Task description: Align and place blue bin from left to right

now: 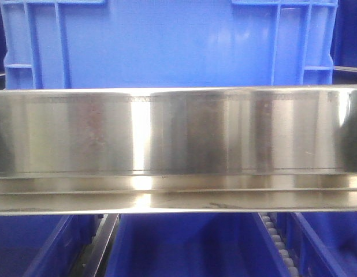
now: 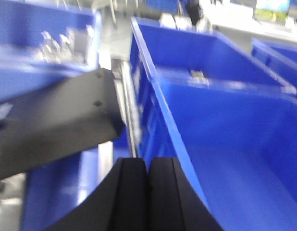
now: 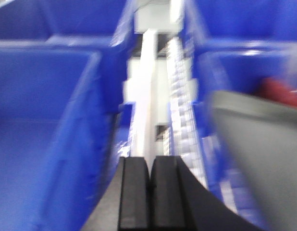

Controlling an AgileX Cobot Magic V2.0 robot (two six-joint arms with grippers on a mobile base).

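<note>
The blue bin [image 1: 167, 46] fills the top of the front view: a bright-blue crate with a wide smooth wall and ribs near both corners, its base hidden behind a steel beam [image 1: 178, 150]. Neither gripper shows in that view. In the left wrist view my left gripper [image 2: 148, 163] is shut with nothing between its fingers, just above the rim of a blue crate [image 2: 235, 144]. In the right wrist view my right gripper [image 3: 150, 163] is also shut and empty, over a white rail [image 3: 148, 96] between two crates.
Darker blue crates [image 1: 184, 242] sit below the beam, beside a roller track [image 1: 276, 236]. Another crate [image 2: 201, 53] stands behind the near one, and a black arm part [image 2: 57, 120] juts in at left. A roller strip [image 3: 184, 110] and a blurred grey body [image 3: 259, 144] lie right of the rail.
</note>
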